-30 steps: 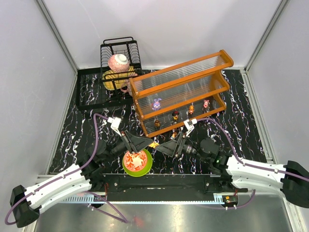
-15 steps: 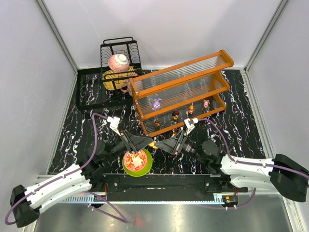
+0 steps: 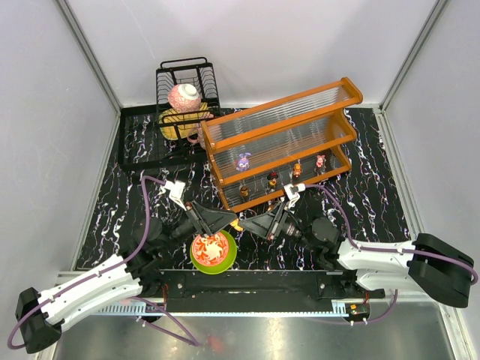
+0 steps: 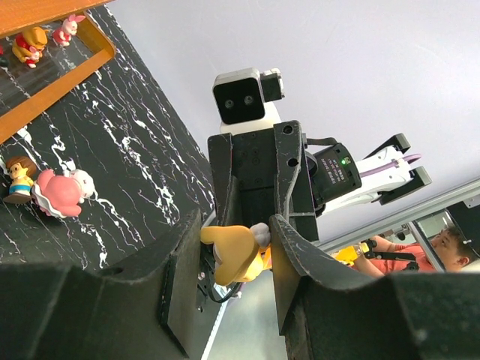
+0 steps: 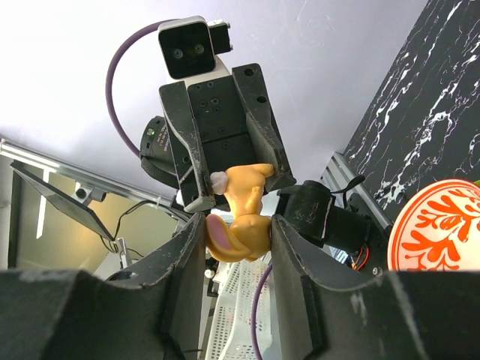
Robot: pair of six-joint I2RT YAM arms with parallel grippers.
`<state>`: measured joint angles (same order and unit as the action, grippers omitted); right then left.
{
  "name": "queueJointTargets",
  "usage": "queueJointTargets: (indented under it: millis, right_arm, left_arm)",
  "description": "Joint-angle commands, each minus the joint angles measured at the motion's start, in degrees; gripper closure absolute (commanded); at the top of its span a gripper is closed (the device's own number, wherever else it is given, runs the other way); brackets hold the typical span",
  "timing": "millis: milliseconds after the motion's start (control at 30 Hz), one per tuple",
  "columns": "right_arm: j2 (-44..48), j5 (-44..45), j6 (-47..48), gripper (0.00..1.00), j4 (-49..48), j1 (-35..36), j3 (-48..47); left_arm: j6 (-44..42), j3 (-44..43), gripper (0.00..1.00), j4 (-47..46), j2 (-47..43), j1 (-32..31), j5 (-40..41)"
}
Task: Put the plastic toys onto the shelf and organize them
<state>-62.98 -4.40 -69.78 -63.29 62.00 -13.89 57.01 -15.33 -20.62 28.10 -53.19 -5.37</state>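
A yellow-orange plastic toy [image 3: 238,223] hangs in the air between my two arms, well above the table in front of the shelf [image 3: 351,87]. My left gripper [image 3: 229,220] is shut on its body [image 4: 236,253], and the left gripper [image 4: 234,251] has both pads touching it. My right gripper [image 3: 249,224] faces it from the right. In the right wrist view the right gripper [image 5: 238,236] presses both pads on the toy's head [image 5: 244,229]. Several other toys stand on the shelf's lower tier, among them a pink one, and a purple one [image 3: 243,161] stands on the tier above.
A green-rimmed patterned bowl [image 3: 214,251] sits under the left gripper. A pink-and-white toy [image 4: 60,191] and a small brown-haired figure [image 4: 19,178] stand on the table by the shelf. A black wire dish rack [image 3: 187,82] holding crockery stands at the back left.
My right gripper has moved left onto the toy that the left gripper holds, and its jaws have narrowed onto the toy's head. The left arm has barely moved.
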Motion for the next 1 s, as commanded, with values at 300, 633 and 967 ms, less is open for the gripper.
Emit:
queueJointTargets:
  millis: [300, 633, 967]
  right_arm:
    - [12.7, 0.0, 5.9, 0.98, 26.1, 0.4, -5.9]
    - [25.2, 4.1, 8.3, 1.0, 64.6, 0.2, -17.0]
    - [19.3, 0.9, 10.2, 1.0, 84.5, -2.1, -27.6]
  left_arm:
    - [-4.6, -3.0, 0.01, 10.1, -5.2, -0.2, 2.9]
    - [-21.6, -12.7, 0.01, 27.3, -5.9, -0.3, 5.3]
    - [-36.1, -16.9, 0.13, 34.8, -4.2, -0.8, 6.8]
